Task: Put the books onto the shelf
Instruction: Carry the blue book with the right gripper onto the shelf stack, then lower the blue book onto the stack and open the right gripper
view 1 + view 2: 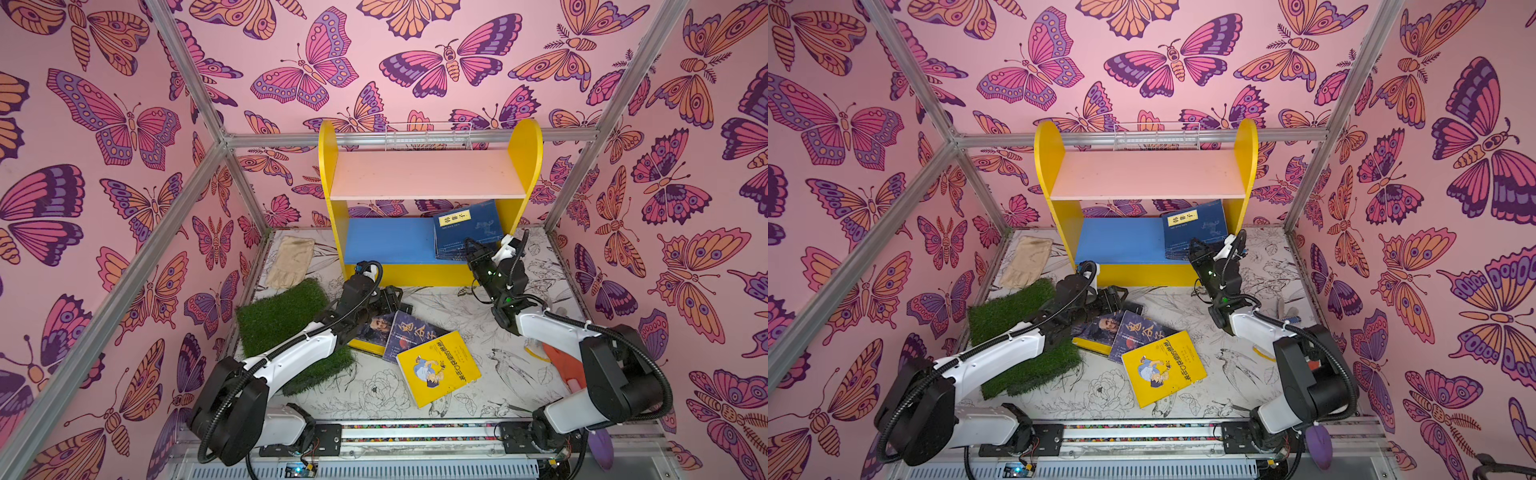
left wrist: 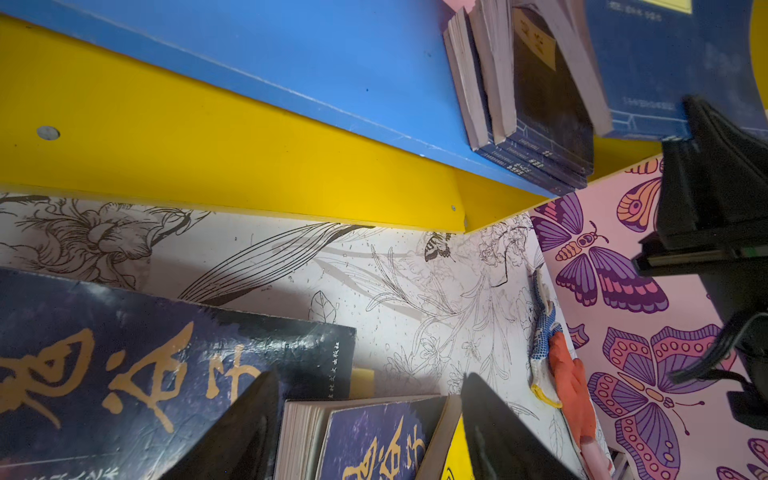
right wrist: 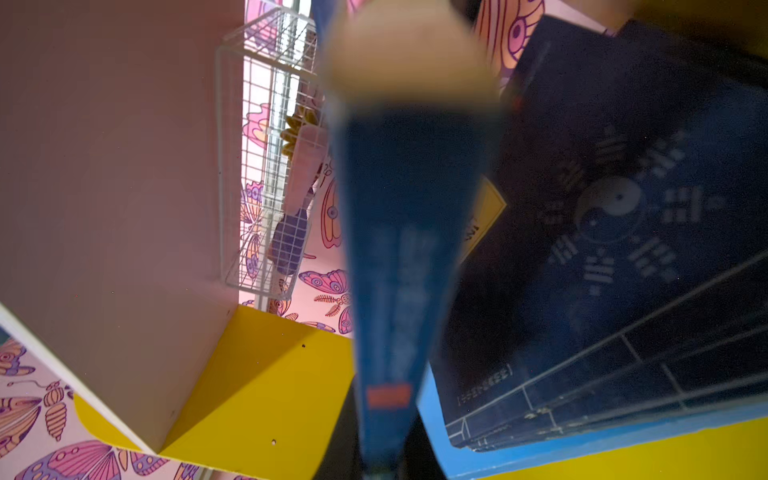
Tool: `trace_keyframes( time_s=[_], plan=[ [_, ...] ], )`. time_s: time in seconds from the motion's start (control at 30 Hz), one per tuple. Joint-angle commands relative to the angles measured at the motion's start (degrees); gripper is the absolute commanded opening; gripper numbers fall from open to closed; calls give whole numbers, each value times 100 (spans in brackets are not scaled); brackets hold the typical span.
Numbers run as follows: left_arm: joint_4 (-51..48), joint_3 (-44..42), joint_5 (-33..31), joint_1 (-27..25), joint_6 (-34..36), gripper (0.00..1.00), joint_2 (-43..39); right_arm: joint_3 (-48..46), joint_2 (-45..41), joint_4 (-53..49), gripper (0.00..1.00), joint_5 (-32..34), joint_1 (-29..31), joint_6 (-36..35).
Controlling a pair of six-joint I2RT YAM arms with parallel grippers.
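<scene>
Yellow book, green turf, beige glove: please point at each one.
yellow book [image 1: 438,370], in a top view, middle of its cover.
green turf [image 1: 276,316], in a top view, bare part near its back edge.
beige glove [image 1: 291,259], in a top view, its middle.

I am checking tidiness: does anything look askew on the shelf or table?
Yes. The navy books on the blue board stand slanted and fanned apart, not upright. On the table, several books overlap in a loose heap.

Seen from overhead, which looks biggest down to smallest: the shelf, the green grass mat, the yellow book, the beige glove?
Largest to smallest in a top view:
shelf
grass mat, partly hidden by an arm
yellow book
beige glove, which lies farther back, so it may look smaller than it is
</scene>
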Motion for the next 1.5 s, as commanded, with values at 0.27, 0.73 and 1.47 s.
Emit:
trace_keyframes(
  time_s=[0.27,0.73,1.47],
  plan=[
    [-357,-201,72,8,134,71,-282,541,528,522,0,571,-6,659],
    [-393,-107,169,16,107,70,-242,814,61,-1744,42,420,-181,1423],
    [-453,-45,185,11,-14,69,-238,1911,845,-3133,55,-1596,-603,1717]
  ],
)
